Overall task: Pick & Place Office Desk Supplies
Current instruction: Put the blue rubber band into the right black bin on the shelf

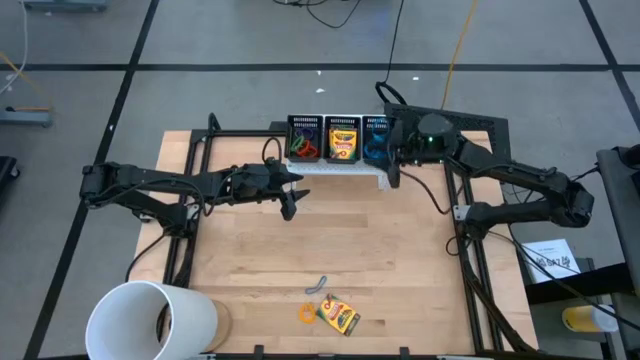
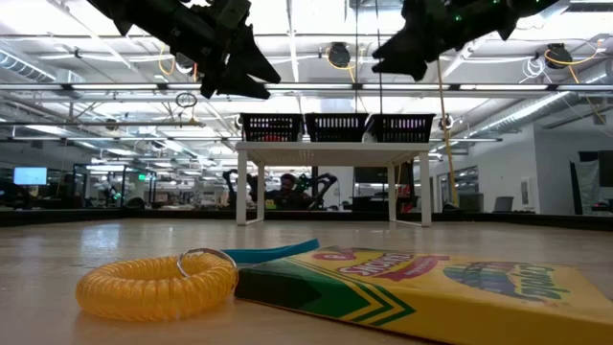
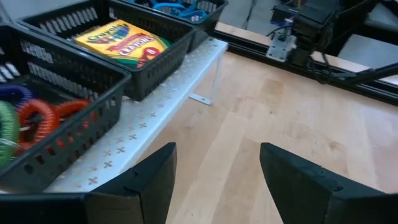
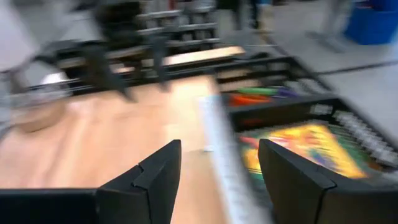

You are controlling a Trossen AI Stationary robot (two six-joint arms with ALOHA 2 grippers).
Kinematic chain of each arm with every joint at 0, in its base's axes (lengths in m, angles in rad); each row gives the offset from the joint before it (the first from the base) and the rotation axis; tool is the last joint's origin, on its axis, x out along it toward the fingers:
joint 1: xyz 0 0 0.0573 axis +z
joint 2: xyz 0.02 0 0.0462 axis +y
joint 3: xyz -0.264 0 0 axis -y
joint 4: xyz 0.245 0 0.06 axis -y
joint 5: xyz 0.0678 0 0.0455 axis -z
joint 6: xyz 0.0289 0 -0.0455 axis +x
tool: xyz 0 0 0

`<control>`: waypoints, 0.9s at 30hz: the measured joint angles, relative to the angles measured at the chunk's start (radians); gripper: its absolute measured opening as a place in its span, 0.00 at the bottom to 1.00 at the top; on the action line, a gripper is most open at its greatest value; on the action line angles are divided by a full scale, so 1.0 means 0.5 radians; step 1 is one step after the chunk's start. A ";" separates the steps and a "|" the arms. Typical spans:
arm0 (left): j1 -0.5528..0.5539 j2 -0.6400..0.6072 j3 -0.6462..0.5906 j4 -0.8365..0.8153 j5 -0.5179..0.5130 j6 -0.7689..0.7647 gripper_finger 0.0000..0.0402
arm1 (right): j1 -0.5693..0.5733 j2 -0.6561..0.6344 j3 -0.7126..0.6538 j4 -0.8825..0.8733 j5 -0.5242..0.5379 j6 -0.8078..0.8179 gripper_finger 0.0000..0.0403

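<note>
One yellow-and-green crayon box (image 1: 340,317) lies flat near the table's near edge, close up in the low view (image 2: 431,286). An orange coil band (image 1: 306,313) (image 2: 158,286) and a thin blue-grey strip (image 1: 317,286) lie on the wood beside it. My left gripper (image 1: 290,205) (image 3: 216,149) hangs open and empty above the table, in front of the bins. My right gripper (image 1: 394,178) (image 4: 217,144) hovers open and empty by the white shelf's right end. Another crayon box (image 3: 121,38) lies in the middle bin.
Three black mesh bins (image 1: 340,138) stand in a row on a low white shelf (image 1: 345,170) at the far edge; the left one holds red, orange and green coils (image 3: 25,115), the right one blue ones. A large white cup (image 1: 150,320) lies at the near left corner.
</note>
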 joint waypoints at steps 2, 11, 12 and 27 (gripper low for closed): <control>0.000 0.000 0.000 0.000 0.039 -0.006 0.60 | 0.078 0.000 0.000 -0.002 -0.086 0.000 0.50; 0.000 0.000 0.000 0.000 0.091 -0.103 0.60 | 0.464 0.001 0.000 -0.005 -0.392 -0.011 0.50; 0.000 0.000 0.000 0.000 0.092 -0.103 0.60 | 0.502 0.002 0.000 -0.005 -0.409 -0.011 0.50; -0.331 0.171 -0.001 0.019 0.431 -0.141 0.60 | 0.847 0.000 -0.181 -0.033 -0.404 -0.059 0.49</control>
